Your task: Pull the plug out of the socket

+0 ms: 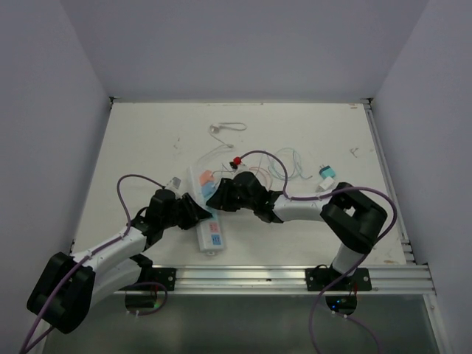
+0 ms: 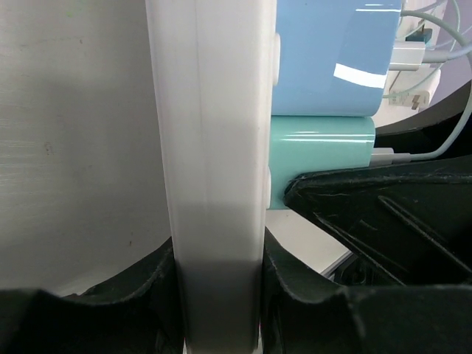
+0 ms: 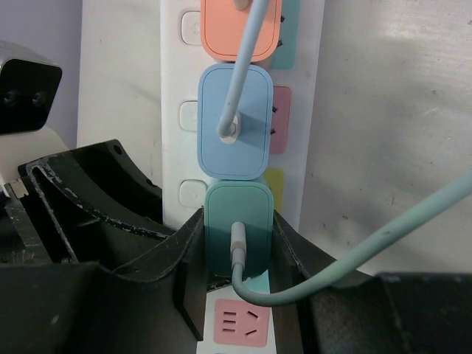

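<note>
Both gripped: power strip (image 3: 173, 74) and teal plug (image 3: 237, 210).
The power strip lies mid-surface (image 1: 147, 147); the left gripper (image 2: 217, 295) pinches its white body between its jaws, while the right gripper (image 3: 237, 254) has its jaws clamped on the teal plug, seated next to a blue plug (image 3: 234, 125).

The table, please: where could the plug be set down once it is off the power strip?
Bare table lies at the back left, between the left wall and the power strip, and at the front between the strip and the right arm's base. The middle is crowded with cables, the left arm and the right one.
</note>
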Robot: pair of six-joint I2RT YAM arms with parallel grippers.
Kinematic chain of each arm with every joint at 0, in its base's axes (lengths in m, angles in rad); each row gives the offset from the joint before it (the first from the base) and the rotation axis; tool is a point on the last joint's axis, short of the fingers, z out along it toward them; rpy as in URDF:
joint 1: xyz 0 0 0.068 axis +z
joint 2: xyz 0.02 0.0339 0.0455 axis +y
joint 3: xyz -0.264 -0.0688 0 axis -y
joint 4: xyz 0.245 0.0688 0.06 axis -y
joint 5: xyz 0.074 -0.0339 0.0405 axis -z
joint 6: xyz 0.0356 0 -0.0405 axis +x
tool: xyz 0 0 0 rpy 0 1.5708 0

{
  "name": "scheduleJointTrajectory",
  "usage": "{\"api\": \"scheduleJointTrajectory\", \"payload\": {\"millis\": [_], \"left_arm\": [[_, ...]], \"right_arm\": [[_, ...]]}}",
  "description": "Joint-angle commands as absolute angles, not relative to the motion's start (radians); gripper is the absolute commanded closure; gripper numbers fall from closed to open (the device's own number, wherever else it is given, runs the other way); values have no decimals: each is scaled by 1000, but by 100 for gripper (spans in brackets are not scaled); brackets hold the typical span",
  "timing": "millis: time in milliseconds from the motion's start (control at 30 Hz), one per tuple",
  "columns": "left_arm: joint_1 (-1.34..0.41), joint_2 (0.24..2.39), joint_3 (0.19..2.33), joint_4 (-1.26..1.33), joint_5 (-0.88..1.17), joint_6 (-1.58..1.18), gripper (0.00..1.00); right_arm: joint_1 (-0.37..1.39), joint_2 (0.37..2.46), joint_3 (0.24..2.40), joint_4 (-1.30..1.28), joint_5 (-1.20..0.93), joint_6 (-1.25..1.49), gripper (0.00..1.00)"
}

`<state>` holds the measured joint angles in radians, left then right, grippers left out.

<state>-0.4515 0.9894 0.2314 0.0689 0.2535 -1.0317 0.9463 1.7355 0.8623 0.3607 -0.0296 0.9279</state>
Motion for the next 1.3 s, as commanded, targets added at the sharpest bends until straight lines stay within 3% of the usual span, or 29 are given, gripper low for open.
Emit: {"api": "scheduleJointTrajectory", "payload": {"millis": [0, 433, 867, 1267], "left_arm": [[-434, 996, 216, -101, 98, -1023, 100], [-434, 983, 230, -144, 57, -1042, 100], [-434, 1006, 259, -100, 97, -1006, 100], [-434, 988, 272, -69, 138, -973, 100]], "right_arm": [[867, 1635, 835, 448, 3, 928, 100], [798, 1559, 767, 463, -52, 939, 100], [471, 1309, 565, 295, -90, 851, 100], [293, 1411, 514, 299, -236, 873, 97]]}}
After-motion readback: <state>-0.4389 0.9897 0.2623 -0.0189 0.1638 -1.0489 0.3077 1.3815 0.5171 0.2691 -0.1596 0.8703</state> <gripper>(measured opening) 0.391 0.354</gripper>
